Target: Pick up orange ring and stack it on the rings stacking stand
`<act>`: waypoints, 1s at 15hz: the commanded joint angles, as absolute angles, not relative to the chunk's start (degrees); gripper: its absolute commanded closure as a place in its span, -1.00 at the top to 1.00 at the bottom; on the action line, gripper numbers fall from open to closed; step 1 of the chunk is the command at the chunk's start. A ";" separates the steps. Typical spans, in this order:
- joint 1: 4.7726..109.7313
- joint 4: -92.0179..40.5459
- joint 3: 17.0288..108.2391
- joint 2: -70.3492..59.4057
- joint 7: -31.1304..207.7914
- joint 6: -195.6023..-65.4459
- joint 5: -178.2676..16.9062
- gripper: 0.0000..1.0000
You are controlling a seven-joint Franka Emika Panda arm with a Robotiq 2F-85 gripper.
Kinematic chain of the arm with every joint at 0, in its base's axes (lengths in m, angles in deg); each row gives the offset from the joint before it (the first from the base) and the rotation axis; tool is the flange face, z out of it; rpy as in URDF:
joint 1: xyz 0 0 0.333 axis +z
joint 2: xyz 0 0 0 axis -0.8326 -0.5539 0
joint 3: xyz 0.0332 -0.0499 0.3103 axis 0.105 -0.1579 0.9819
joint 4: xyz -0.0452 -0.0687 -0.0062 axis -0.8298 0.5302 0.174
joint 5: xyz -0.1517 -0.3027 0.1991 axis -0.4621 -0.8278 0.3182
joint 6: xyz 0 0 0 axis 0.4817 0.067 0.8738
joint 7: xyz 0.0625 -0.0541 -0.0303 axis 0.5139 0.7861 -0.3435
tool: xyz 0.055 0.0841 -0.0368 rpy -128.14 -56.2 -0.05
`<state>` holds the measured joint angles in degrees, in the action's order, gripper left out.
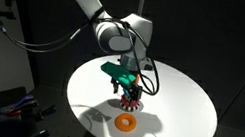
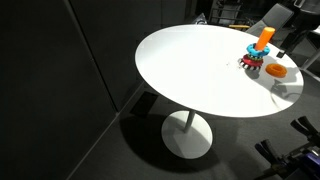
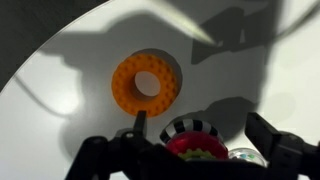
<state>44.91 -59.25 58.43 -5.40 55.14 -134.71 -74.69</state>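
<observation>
**Orange ring lying free on the white table**

I see a round white table (image 1: pixel 190 99) in a dark room. In the wrist view the orange ring (image 3: pixel 145 85) lies flat mid-frame, above my gripper (image 3: pixel 196 122). Its jaws are spread and empty, with the rings stacking stand (image 3: pixel 196 146) between them.

A round white table (image 1: pixel 184 95) fills the middle of both exterior views (image 2: pixel 190 60). In the wrist view its bright top (image 3: pixel 60 70) covers everything but a dark corner of floor (image 3: pixel 15 15) at 10 o'clock. In an exterior view the table stands on 1 white column with a round foot (image 2: pixel 187 142) on grey flooring, and a dark wall (image 2: pixel 50 50) lies at 9 o'clock of it. In an exterior view a thin upright pole (image 1: pixel 142 1) rises at 12 o'clock behind the table, loose cables (image 1: pixel 5 17) hang at 9 o'clock, and cluttered gear (image 1: pixel 14 110) with blue and red bits sits at 7 o'clock, too dim to identify.
</observation>
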 commanded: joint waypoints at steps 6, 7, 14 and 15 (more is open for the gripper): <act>43.74 -52.06 60.02 -12.51 57.98 -131.36 -76.36 1.00; 43.80 -52.33 60.04 -12.62 58.44 -131.73 -76.60 1.00; 43.62 -53.77 60.53 -14.70 58.56 -136.42 -77.46 1.00; 43.62 -53.75 60.58 -15.21 58.56 -136.82 -77.71 1.00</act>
<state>44.43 -53.97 59.73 -14.01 57.33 -135.30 -76.03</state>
